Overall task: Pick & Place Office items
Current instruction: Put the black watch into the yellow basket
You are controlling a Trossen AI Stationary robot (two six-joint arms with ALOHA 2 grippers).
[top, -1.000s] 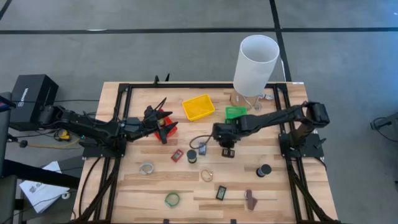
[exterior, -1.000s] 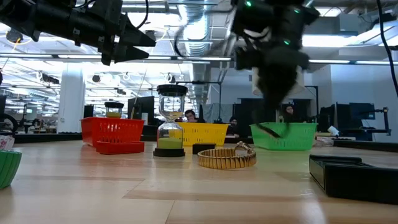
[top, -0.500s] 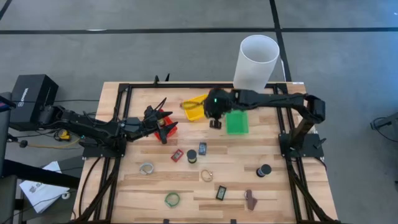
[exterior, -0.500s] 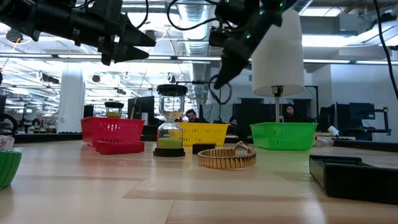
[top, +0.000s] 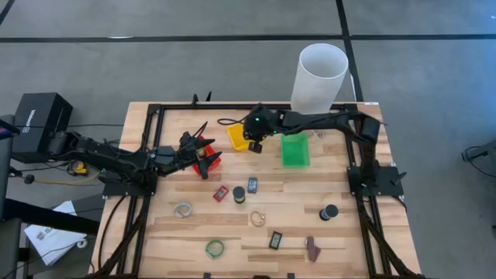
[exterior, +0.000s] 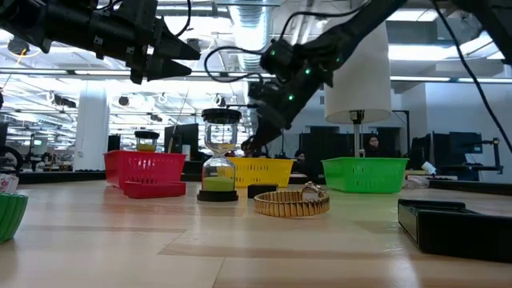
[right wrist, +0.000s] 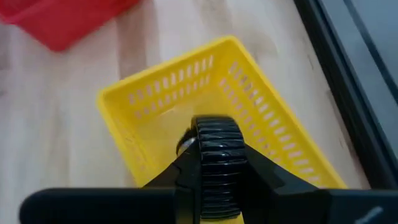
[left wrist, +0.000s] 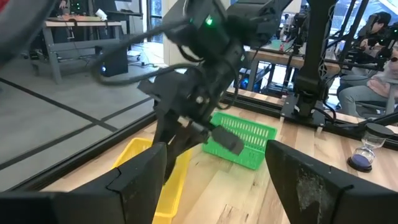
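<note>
Since a second ago right end effector [right wrist: 217, 180] has swung from mid-surface to above yellow bin [top: 239, 136], upper centre of high view | pinching black ridged watch [right wrist: 217, 163] by its flat sides | watch looks light, stiff, grippy | left end effector [top: 203, 153] spread, waiting at red bin [top: 212, 160]

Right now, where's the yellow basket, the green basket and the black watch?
yellow basket [right wrist: 155, 87], right wrist view, far rim.
green basket [top: 295, 149], high view, middle.
black watch [right wrist: 217, 163], right wrist view, ribbed edge.
</note>
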